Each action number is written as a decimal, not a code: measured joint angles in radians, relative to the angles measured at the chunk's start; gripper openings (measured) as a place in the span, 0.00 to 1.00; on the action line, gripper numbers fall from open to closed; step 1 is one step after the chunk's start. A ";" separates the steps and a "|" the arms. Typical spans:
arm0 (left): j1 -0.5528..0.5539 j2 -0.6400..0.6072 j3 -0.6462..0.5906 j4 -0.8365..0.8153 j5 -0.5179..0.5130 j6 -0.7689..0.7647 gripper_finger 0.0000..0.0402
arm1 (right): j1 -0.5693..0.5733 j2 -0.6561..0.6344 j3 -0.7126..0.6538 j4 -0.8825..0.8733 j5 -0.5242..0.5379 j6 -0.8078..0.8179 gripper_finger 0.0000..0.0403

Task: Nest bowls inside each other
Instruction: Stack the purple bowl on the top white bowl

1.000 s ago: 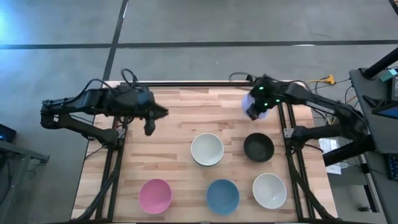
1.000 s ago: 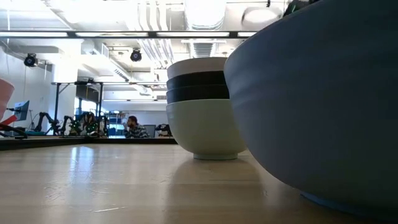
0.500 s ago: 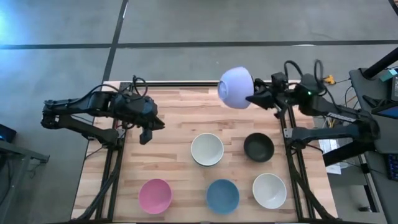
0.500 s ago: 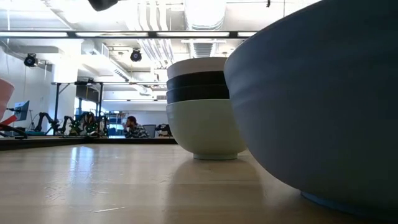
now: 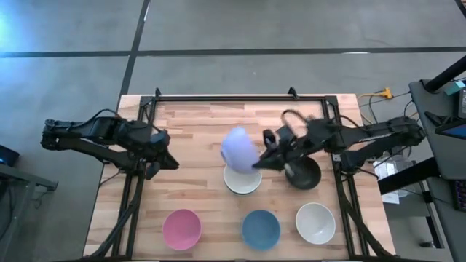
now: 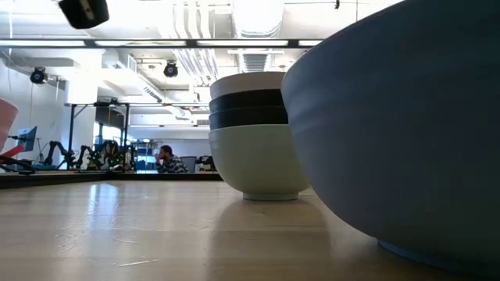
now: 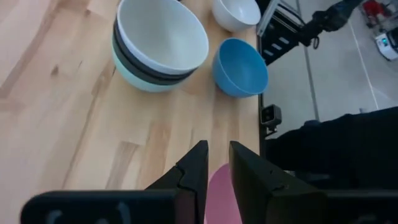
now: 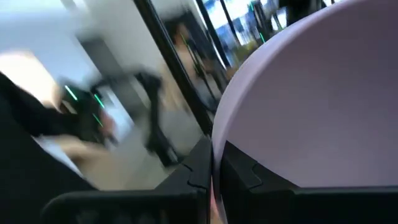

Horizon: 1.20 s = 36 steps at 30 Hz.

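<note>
My right gripper is shut on a lavender bowl and holds it in the air high above a stack of nested bowls, white on top. Single bowls rest on their bases on the wooden table: black, white, blue and pink. My left gripper hovers over the table's left part with a narrow gap between its fingers and nothing in it. My right gripper pinches the lavender bowl's rim between its two fingers, which come about level from the table's right side. The bowl is lifted clear and tipped on its side, its outer wall facing up.
The blue bowl fills the right of the low view, with the stack behind it. The table's metal frame runs along the far edge. Bare wood lies between my left gripper and the stack.
My right gripper has lifted the lavender bowl from the table's far right corner and swung it toward the middle, over the stack, turning from pointing down to level so the bowl tips. My left gripper has drawn back toward the table's left and near edges and sunk.
</note>
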 joint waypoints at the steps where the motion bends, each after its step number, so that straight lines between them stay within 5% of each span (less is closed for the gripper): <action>1: -0.004 -0.015 -0.011 0.005 -0.001 -0.001 0.12 | 0.014 0.031 0.052 -0.086 0.019 -0.036 0.03; 6: -0.009 -0.075 -0.066 0.026 -0.003 -0.023 0.12 | 0.063 0.198 0.309 -0.457 0.083 -0.161 0.03; 16: -0.009 -0.129 -0.196 0.185 -0.007 -0.009 0.12 | 0.134 0.493 0.651 -0.930 0.136 -0.350 0.03; 22: -0.009 -0.098 -0.205 0.276 -0.008 -0.025 0.12 | 0.160 0.606 0.810 -1.210 0.316 -0.467 0.03; 25: -0.009 -0.077 -0.205 0.312 -0.008 -0.021 0.12 | 0.172 0.647 0.856 -1.287 0.401 -0.493 0.03; 36: -0.030 0.000 -0.204 0.413 -0.003 -0.133 0.12 | 0.231 0.719 0.874 -1.356 0.403 -0.486 0.03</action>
